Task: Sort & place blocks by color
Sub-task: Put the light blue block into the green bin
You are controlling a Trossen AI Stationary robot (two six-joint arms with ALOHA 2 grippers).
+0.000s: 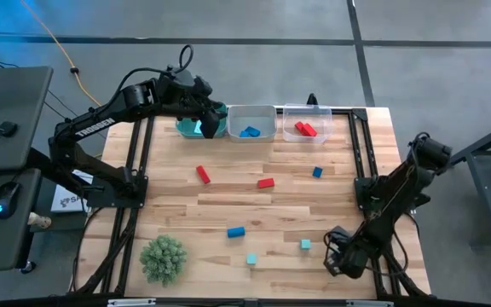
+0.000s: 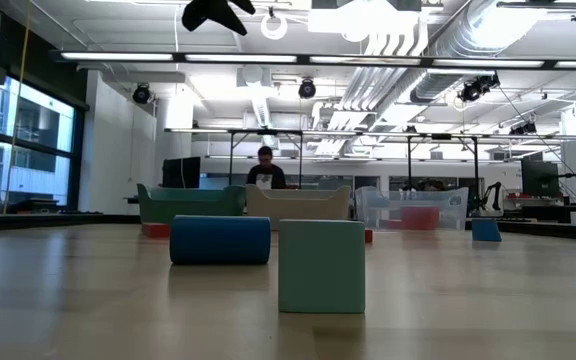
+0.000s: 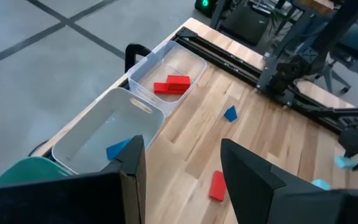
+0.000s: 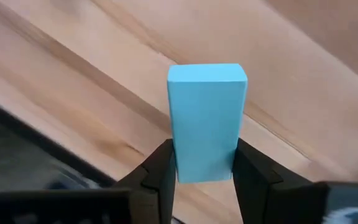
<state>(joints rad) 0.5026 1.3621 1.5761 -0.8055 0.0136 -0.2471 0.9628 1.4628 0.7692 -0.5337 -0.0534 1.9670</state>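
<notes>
Two fingers of the right gripper (image 4: 204, 171) pinch a light teal block (image 4: 207, 121) by its flat sides, near the table's right edge. It looks light, rigid and smooth, so a firm mid-face grip suits. Left gripper (image 3: 182, 171) hovers open and empty over the far bins.

1. Table (image 1: 228, 192) middle mostly open; scattered blocks well apart: red block (image 1: 203, 174), red bar (image 1: 266, 182), blue bar (image 1: 235, 231), teal cube (image 1: 251, 259).
2. Far edge blocked by three bins (image 1: 253, 112) in a row.
3. Plant ball (image 1: 163, 257) fills near left corner.
4. Right arm (image 1: 380, 213) crowds right edge.
</notes>
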